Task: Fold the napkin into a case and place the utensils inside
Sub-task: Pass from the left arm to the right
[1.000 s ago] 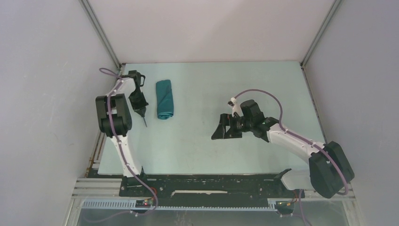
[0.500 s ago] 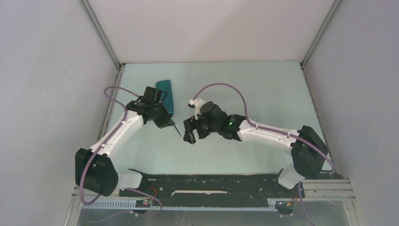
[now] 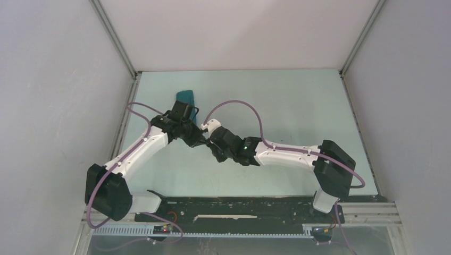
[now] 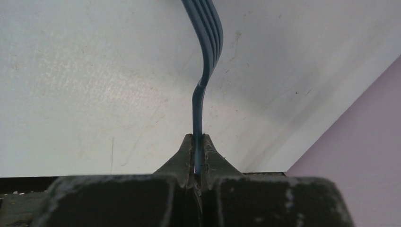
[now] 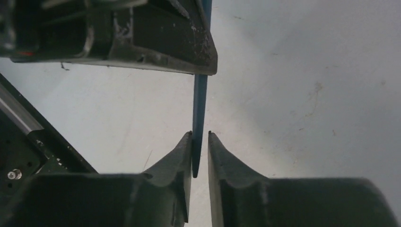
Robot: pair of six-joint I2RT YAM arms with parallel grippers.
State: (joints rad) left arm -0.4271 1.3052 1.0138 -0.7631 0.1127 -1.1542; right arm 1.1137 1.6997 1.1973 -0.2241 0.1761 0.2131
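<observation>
Left fingers point(image 4: 182, 156): pressed together on the handle of the fork point(image 4: 204, 71). The tips are black and wedge-shaped, with a matte, scuffed surface marked by pale scratches.
Fork: dark blue, thin and smooth. In the left wrist view the handle leaves the left fingertips edge-on, bends partway along, then widens into parallel tines that run out past the frame edge.
Right fingers point(image 5: 175, 161): narrowly spread, one either side of the fork's free end. The blue edge lies against one inner face, and a sliver of gap shows at the other. They are the same black, blunt wedge shape with a rough, worn surface.
Finger-to-finger relation: in the right wrist view the left fingertips sit just beyond the right fingertips, with a short bare length of fork between the two pairs. In the top view the two wrists meet tip to tip.
Case point(image 3: 185, 96): teal fabric, soft and plain, in a narrow oblong bundle. It lies on the tabletop beyond the left fingers, on the far side of that wrist, which covers its near end. It is apart from both pairs of fingers.
Tabletop point(image 3: 276, 101): a pale, flat, matte sheet. Close up it shows dark specks and fine hairline scratches behind the fork and under both pairs of fingers.
</observation>
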